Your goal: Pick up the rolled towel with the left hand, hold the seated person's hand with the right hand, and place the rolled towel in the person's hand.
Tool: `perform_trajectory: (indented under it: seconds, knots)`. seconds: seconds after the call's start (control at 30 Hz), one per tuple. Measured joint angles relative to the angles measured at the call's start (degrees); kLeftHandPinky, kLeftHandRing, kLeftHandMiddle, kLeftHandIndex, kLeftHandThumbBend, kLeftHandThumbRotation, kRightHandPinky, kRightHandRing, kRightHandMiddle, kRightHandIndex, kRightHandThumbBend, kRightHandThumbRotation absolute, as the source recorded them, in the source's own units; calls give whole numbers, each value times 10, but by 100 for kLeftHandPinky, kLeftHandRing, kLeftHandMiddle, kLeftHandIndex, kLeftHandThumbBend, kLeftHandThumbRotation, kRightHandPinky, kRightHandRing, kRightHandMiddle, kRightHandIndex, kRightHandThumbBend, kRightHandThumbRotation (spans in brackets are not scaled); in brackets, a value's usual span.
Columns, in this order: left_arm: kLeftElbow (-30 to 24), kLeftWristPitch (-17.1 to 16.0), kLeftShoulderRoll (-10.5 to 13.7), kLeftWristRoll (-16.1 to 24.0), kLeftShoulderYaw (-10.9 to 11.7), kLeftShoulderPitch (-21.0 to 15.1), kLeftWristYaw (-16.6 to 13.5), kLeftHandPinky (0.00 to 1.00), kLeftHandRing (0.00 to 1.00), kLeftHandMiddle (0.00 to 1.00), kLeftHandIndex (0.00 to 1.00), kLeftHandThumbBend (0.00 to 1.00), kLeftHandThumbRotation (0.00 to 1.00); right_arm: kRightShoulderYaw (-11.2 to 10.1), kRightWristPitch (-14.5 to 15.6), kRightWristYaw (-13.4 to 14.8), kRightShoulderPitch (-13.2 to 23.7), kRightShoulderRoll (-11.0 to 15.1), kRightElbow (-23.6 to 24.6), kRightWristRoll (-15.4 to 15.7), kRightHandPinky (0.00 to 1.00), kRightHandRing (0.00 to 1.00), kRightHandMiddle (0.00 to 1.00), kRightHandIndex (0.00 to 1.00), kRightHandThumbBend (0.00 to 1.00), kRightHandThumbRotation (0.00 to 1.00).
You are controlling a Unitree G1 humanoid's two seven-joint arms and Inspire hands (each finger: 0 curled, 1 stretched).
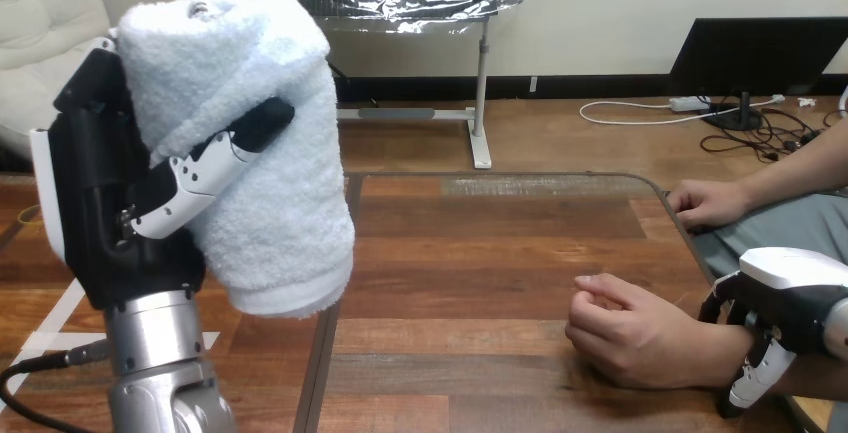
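Towel up in the left hand, the person's wrist taken by the right.

The left hand (110, 203) is raised well above the table (480, 253) with its fingers curled round the rolled towel (270, 183), which it grips at mid-length, so both ends stick out free. I take it the towel is carried high so that it can cross the table without dragging. The roll stands nearly upright, leaning a little: its long axis runs from the top end, up and to the view's left, down to the open lower end, which points at the tabletop. At the lower right, the right hand (790, 293) has its fingers curled over the wrist of the person's near hand (640, 338), which rests loosely closed on the wood. That hold looks meant to steady it. The towel hangs well apart from that hand, and the palm would, I judge, have to open before it could receive the roll.
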State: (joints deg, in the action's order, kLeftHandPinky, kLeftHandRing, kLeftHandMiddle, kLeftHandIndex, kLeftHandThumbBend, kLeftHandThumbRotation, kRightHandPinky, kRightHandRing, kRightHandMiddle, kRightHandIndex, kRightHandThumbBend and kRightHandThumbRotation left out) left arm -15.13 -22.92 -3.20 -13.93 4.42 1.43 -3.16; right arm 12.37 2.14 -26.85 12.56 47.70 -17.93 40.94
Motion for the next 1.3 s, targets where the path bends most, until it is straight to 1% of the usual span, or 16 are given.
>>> perform_trajectory:
  seconds: [0.1, 0.2, 0.23, 0.5, 0.53, 0.7, 0.8, 0.9, 1.0, 1.1, 1.13, 1.23, 1.3]
  knots:
    - [0, -1, 0, 0, 2, 0, 0, 17, 25, 33, 38, 56, 0, 0, 2, -5, 0, 0, 2, 0, 32, 56, 65, 76, 100, 5]
    - [0, -1, 0, 0, 5, 0, 0, 17, 25, 33, 38, 56, 0, 1, 9, -12, 0, 0, 7, 0, 33, 60, 68, 76, 100, 6]
    - [0, -1, 0, 0, 5, 0, 0, 17, 25, 33, 38, 56, 0, 1, 11, -14, 0, 0, 9, 0, 36, 63, 71, 77, 100, 6]
    - [1, -1, -1, 0, 9, 0, -1, 18, 25, 33, 38, 57, 0, 4, 35, -43, 0, 0, 26, 1, 46, 73, 78, 79, 100, 7]
    - [1, -1, -1, 0, 9, 0, -1, 18, 25, 33, 38, 57, 0, 4, 37, -45, 0, 0, 28, 1, 49, 76, 80, 80, 100, 7]
    - [1, -1, -1, 0, 10, 0, -2, 18, 25, 33, 38, 57, 0, 4, 44, -56, 0, 0, 34, 1, 53, 80, 83, 81, 100, 8]
    - [2, -1, -1, 0, 10, 0, -2, 18, 26, 34, 38, 57, 0, 5, 52, -63, 0, 0, 39, 2, 54, 79, 82, 82, 100, 8]
    - [3, -2, -1, 0, 10, 0, -2, 18, 26, 34, 39, 57, 0, 8, 60, -67, 0, 0, 43, 8, 49, 74, 79, 80, 100, 9]
    - [5, -2, -1, 0, 10, -1, -1, 19, 26, 34, 39, 57, 0, 10, 63, -67, 0, 0, 47, 13, 42, 65, 73, 78, 100, 8]
    - [10, -2, -1, 0, 10, -1, -1, 19, 26, 34, 39, 57, 0, 11, 64, -67, -2, 0, 52, 15, 33, 54, 64, 74, 100, 5]
    - [11, -2, -1, 0, 10, -2, -1, 19, 26, 34, 39, 57, 0, 11, 64, -67, -2, 0, 53, 15, 26, 43, 54, 71, 99, 3]
    - [16, -2, -1, 0, 10, -2, -1, 19, 26, 34, 39, 57, 0, 10, 60, -63, -5, 0, 55, 14, 19, 33, 45, 67, 98, 2]
    - [18, -2, -1, -1, 10, -2, -1, 19, 26, 34, 39, 57, 0, 9, 56, -60, -7, 1, 56, 13, 16, 28, 40, 65, 96, 1]
